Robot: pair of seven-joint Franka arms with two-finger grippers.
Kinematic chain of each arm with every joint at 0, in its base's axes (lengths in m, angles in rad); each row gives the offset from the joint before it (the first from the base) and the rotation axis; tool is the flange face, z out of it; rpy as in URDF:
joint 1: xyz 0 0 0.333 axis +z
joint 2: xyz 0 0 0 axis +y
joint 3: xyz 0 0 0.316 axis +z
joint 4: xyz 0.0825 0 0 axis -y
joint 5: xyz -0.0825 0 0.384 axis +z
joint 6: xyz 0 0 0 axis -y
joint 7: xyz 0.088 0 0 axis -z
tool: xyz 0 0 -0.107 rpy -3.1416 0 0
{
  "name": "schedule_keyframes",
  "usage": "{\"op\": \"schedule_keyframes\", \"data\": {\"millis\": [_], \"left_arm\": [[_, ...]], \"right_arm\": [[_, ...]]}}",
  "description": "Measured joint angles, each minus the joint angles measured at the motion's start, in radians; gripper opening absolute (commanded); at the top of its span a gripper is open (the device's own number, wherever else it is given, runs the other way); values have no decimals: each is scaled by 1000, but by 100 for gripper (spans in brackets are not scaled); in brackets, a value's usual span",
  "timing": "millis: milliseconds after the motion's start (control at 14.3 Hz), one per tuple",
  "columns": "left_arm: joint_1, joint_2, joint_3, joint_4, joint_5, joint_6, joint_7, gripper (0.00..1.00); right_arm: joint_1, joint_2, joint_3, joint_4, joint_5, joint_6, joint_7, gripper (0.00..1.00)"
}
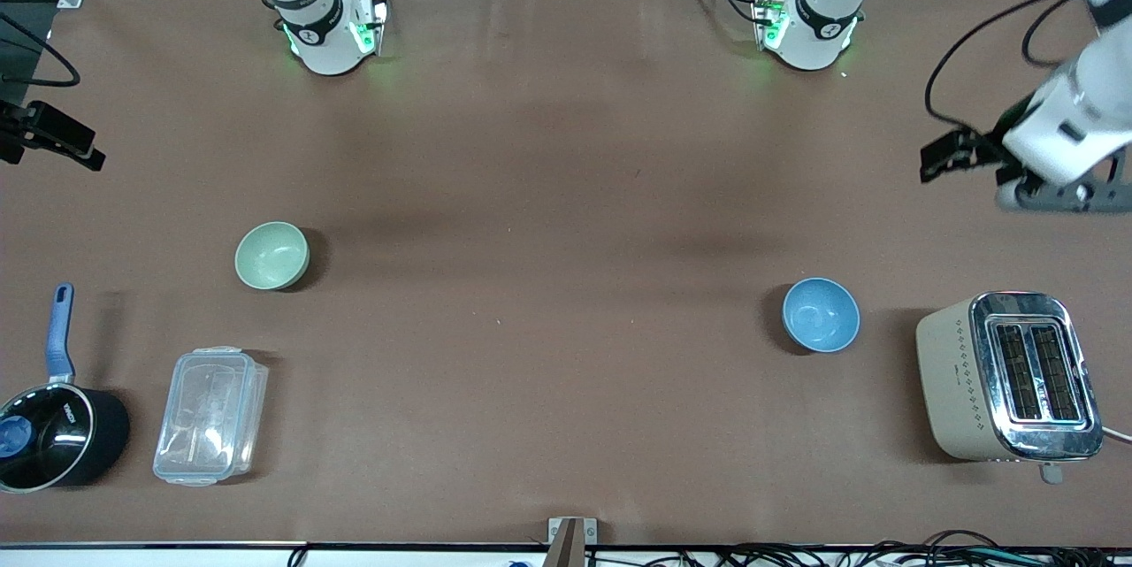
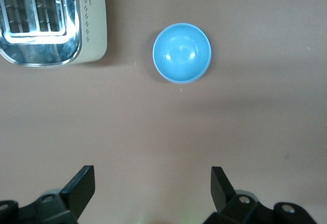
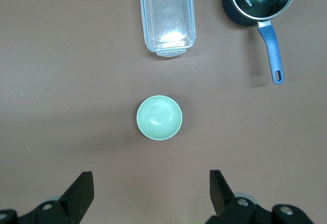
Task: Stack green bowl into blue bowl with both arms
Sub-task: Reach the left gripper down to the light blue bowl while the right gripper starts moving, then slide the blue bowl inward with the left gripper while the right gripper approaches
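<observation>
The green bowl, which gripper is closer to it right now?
Right. The right gripper hangs open above the table with the green bowl well away from its fingers, far below. The left gripper, also open, is up at the left arm's end, high above the table.

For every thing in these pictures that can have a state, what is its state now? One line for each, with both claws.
green bowl: upright, empty, alone on the table.
blue bowl: upright, empty, not stacked.
saucepan: upright, glass lid on.
plastic container: lid closed, looks empty.
toaster: upright, slots empty.
left claw: open, holds nothing, above the table.
right claw: open, holds nothing, above the table.
</observation>
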Motion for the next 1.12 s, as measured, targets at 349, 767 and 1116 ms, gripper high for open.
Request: {"op": "schedule_keyframes", "data": {"millis": [349, 767, 1116], "left_arm": [[9, 146, 1, -174, 26, 357, 0, 100], [26, 351, 1, -184, 70, 606, 0, 84], [28, 449, 2, -183, 71, 727, 0, 62]], "right_arm": [[1, 0, 0, -1, 0, -8, -1, 100], [1, 23, -3, -6, 0, -10, -4, 100], [1, 69, -6, -197, 0, 197, -52, 100]]}}
